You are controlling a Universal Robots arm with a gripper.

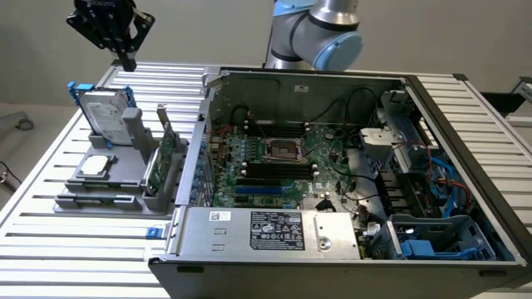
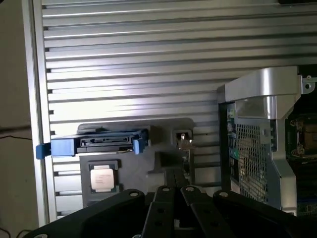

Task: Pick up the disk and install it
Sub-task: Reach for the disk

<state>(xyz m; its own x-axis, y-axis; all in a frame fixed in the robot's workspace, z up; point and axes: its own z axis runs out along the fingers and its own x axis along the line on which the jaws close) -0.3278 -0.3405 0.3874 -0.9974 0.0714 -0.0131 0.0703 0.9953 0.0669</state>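
Silver-grey rectangular metal hard drive (image 1: pixel 106 115), blue plastic rails: standing upright in grey holder (image 1: pixel 96 202); likely heavy, rigid, shock-fragile; grasping across flat faces. Black gripper (image 1: pixel 127 62) hovering 12 o'clock, closed, empty.

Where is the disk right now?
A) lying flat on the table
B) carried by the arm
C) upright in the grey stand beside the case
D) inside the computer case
C: the disk stands upright in the grey stand, outside the case.
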